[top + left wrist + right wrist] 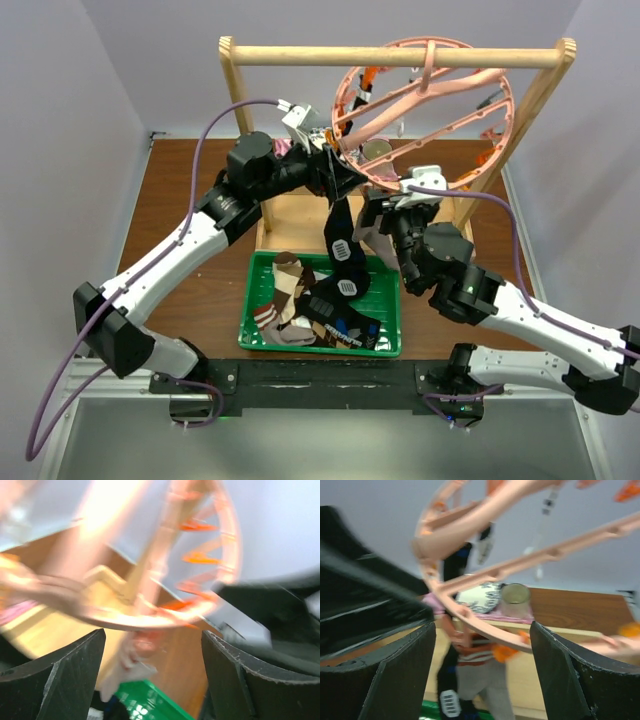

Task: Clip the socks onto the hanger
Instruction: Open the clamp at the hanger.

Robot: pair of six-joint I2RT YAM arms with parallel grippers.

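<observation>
Pale lilac walls on three sides; brown wooden table [180, 200] below. Light wooden rack [400, 55] stood at the far edge. The hanger [470, 79] hung from its top bar by the hook, with the ring tilted toward the arms.

Left arm [190, 240] reached up to the ring's lower-left rim, right arm [530, 315] to its lower edge. Green tray [250, 300] sat on the table between the arms, with a loose pile of socks [290, 300] in it, brown-striped and dark patterned.

One long black sock [342, 250] hung from the rim beside the left gripper [322, 150], its toe over the tray. Could not tell whether a clip held it.

Left wrist view was blurred. Fingers stood wide apart with nothing between them, and the rim lay beyond.

Right gripper [482, 635] also had its jaws apart, the rim crossing the gap farther out. A brown-striped sock [472, 662] hung there by an orange clip [505, 652].
</observation>
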